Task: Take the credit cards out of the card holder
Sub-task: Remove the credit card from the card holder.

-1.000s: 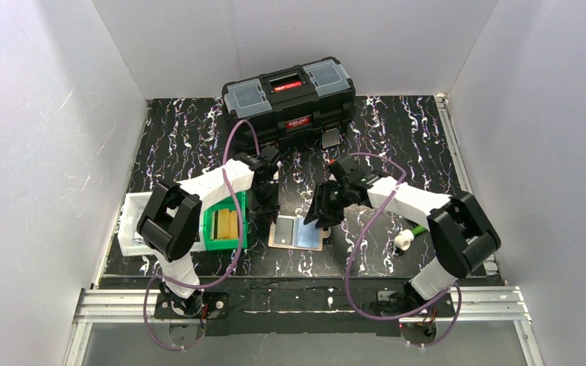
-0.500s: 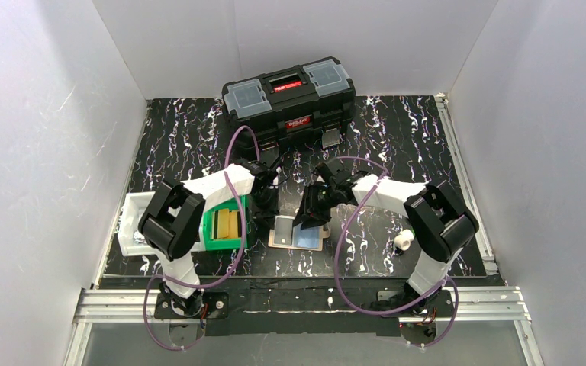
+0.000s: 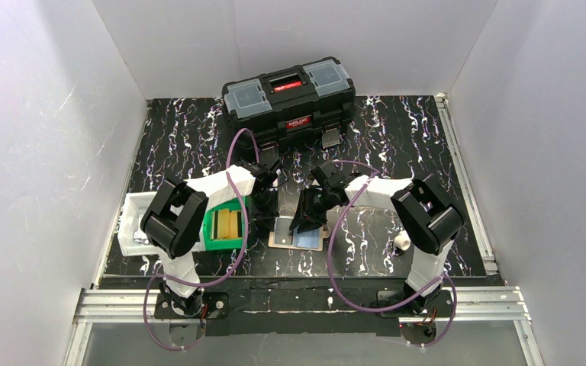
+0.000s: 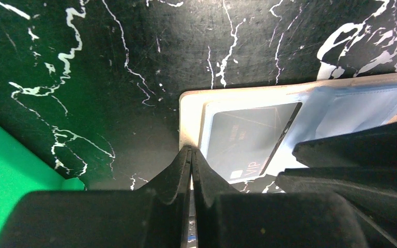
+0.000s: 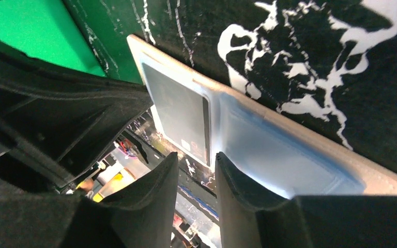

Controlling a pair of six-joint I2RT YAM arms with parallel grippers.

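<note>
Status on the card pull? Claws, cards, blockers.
Left claw shut at card holder edge. Right claw part open over its middle. Grey card in its pocket. Green bin close beside, not blocking.

grey card (image 4: 248,139) — "vip" printed on it

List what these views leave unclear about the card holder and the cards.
- Top view: the right gripper covers the card holder's middle; contact with any card is hidden.
- Left wrist: the shut left gripper hides the holder's near edge; whether it pinches it is unclear.
- Left wrist: the grey card's print is mostly blurred.
- Right wrist: the light blue pocket's lower edge sits behind a finger.
</note>
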